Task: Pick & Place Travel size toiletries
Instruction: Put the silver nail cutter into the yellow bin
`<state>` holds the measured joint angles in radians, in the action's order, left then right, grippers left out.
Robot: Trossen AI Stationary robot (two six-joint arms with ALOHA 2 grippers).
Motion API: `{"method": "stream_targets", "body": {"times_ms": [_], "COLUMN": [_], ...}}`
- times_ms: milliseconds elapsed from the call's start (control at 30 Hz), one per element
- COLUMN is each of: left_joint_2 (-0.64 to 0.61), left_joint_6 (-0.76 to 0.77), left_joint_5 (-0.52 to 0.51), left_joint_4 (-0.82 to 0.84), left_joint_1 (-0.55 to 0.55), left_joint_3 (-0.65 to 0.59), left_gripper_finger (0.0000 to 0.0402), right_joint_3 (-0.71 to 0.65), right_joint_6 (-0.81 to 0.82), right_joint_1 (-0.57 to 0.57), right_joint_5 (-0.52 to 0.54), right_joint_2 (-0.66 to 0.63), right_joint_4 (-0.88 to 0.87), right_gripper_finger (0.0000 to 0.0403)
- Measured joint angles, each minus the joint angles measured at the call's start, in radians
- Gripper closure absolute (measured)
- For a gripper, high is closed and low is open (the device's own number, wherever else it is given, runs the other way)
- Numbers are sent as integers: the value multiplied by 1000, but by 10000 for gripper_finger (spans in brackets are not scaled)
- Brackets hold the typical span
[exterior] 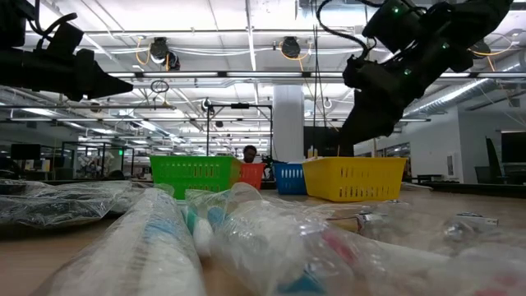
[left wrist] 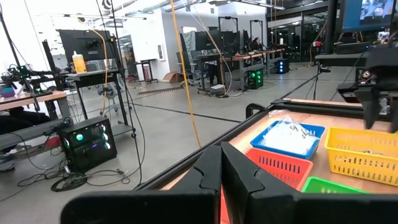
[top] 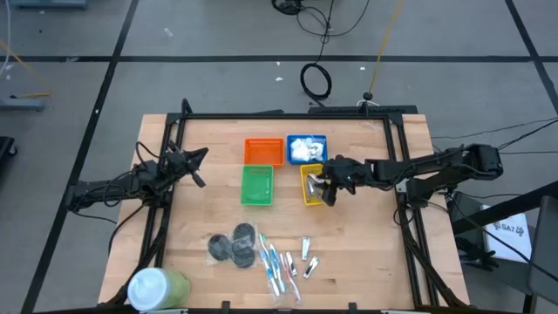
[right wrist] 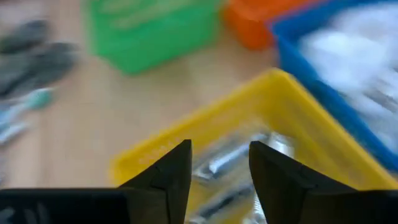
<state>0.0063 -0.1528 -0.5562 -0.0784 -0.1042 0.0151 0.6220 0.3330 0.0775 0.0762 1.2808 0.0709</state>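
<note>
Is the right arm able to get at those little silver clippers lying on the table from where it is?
Probably yes: the right gripper hovers open over the yellow basket, and only bare wood separates it from the clippers.

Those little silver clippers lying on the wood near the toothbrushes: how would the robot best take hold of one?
Probably from straight above. The clippers lie flat on the table, slightly apart, so a claw could straddle one across its narrow width near the middle. The right claw, open above the yellow basket, is closest; the toothbrushes crowd one side, so approach from the other.
</note>
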Motion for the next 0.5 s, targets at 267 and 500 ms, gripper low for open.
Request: {"method": "stream_targets", "body": {"times_ms": [267, 500], "left_joint_2": [0, 0], "left_joint_6": [0, 0], "left_joint_5": [0, 0], "left_joint_4": [0, 0], "left_joint_1": [0, 0], "left_joint_3": [0, 0], "left_gripper_finger": [401, 401], "right_joint_3": [0, 40], "right_joint_6": [-101, -216], "right_joint_1": [-198, -526], "right_joint_5": [-210, 24], "right_joint_2": [0, 51], "right_joint_4": [289, 342], "right_gripper_finger": [253, 224]}}
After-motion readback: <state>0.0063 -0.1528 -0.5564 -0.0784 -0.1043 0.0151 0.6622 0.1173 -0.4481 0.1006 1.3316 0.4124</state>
